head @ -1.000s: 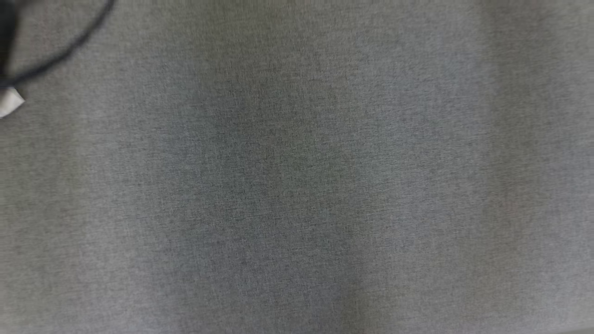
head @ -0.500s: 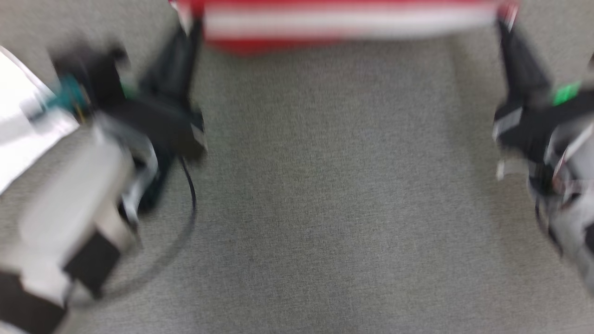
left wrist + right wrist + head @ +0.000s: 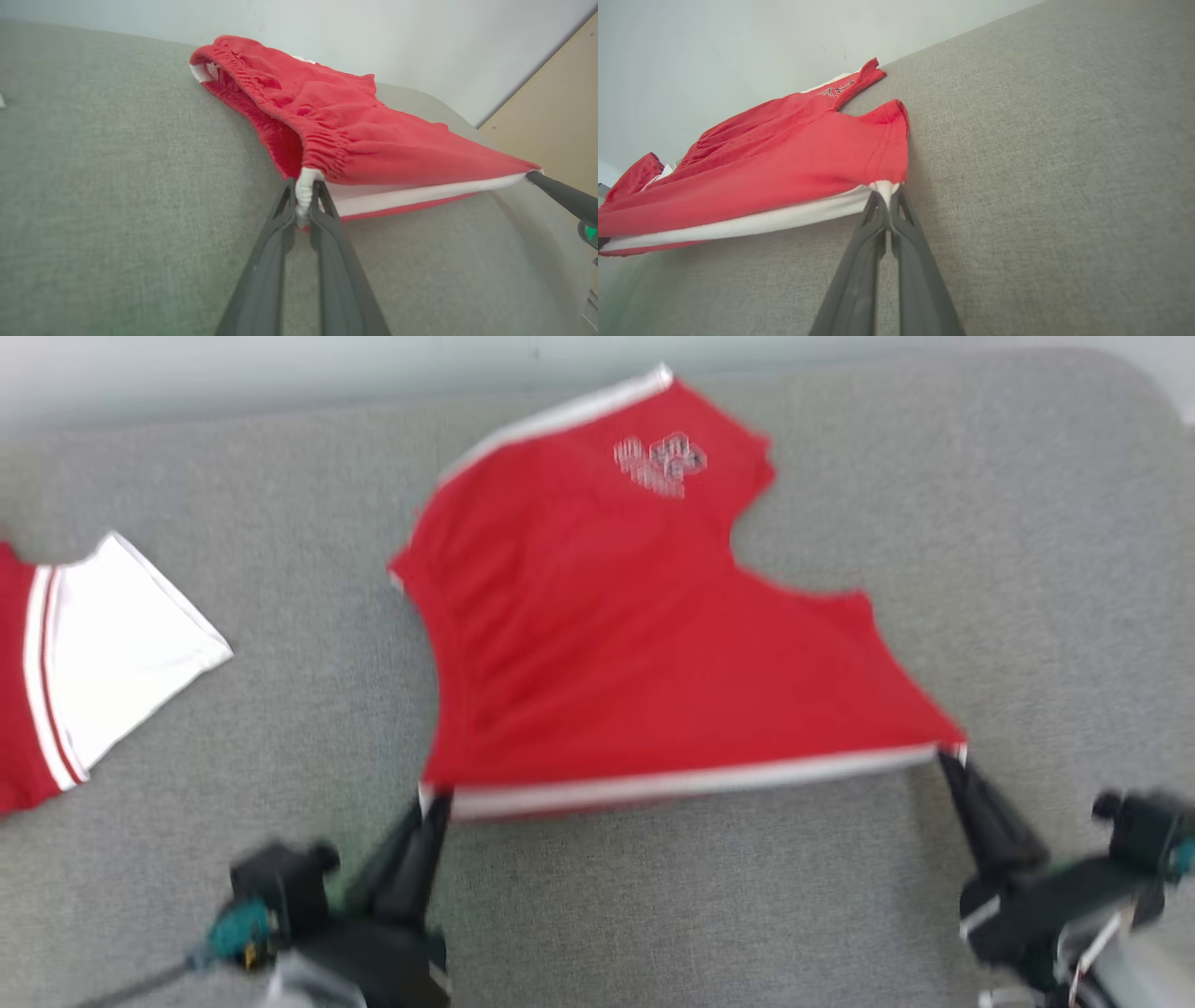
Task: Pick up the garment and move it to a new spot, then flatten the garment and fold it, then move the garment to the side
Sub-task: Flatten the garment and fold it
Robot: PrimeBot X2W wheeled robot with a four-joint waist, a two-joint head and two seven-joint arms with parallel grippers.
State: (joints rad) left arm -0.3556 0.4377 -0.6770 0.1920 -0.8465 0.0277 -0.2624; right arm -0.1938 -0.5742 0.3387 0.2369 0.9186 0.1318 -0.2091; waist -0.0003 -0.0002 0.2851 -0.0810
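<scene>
On the grey fabric counter (image 3: 1027, 523) by a pale wall (image 3: 280, 364), red shorts (image 3: 607, 635) lie stretched. The left end effector (image 3: 434, 800) pinches a waistband corner and the right end effector (image 3: 945, 756) pinches a leg-hem corner. A red-white garment (image 3: 112, 635) lies far left.

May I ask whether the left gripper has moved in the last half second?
Cannot tell, as the head camera swung; the left gripper grips red shorts.
</scene>
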